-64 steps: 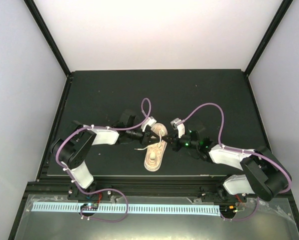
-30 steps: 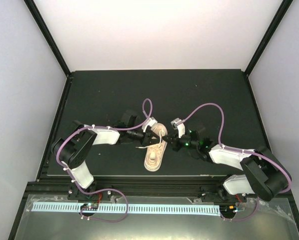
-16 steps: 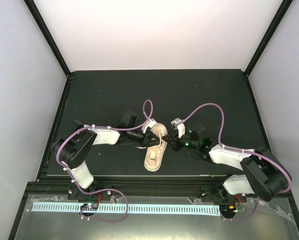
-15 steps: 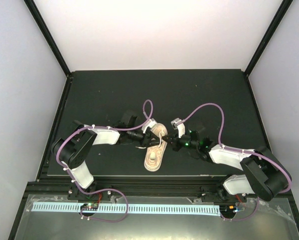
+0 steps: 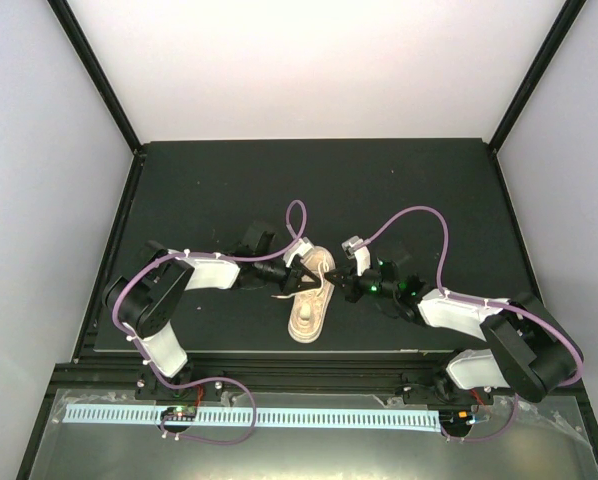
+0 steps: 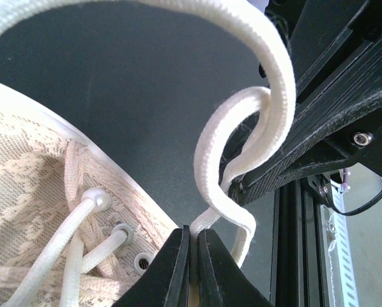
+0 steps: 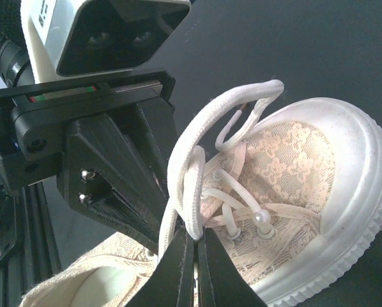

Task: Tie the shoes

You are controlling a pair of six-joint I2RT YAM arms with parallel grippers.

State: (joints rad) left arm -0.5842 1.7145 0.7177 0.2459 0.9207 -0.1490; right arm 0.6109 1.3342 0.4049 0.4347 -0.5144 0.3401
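The beige sneaker (image 5: 310, 308) lies on the black table between both arms, heel toward the near edge. My left gripper (image 5: 298, 277) is shut on a cream lace (image 6: 211, 160) just above the eyelets; in the left wrist view (image 6: 192, 234) the lace curls up from its tips in a loop. My right gripper (image 5: 332, 288) is shut on a doubled lace loop (image 7: 192, 167) over the shoe's tongue, as the right wrist view (image 7: 195, 238) shows. The two grippers face each other, almost touching, over the shoe (image 7: 306, 185).
A loose lace end (image 5: 278, 296) lies on the table left of the shoe. The table's front edge (image 5: 279, 350) is just below the heel. Purple cables (image 5: 419, 215) arch over both arms. The left gripper's body (image 7: 95, 147) fills the left of the right wrist view.
Both grippers stay shut on the laces over the shoe. The left gripper has shifted slightly toward the right gripper; the shoe has barely moved.
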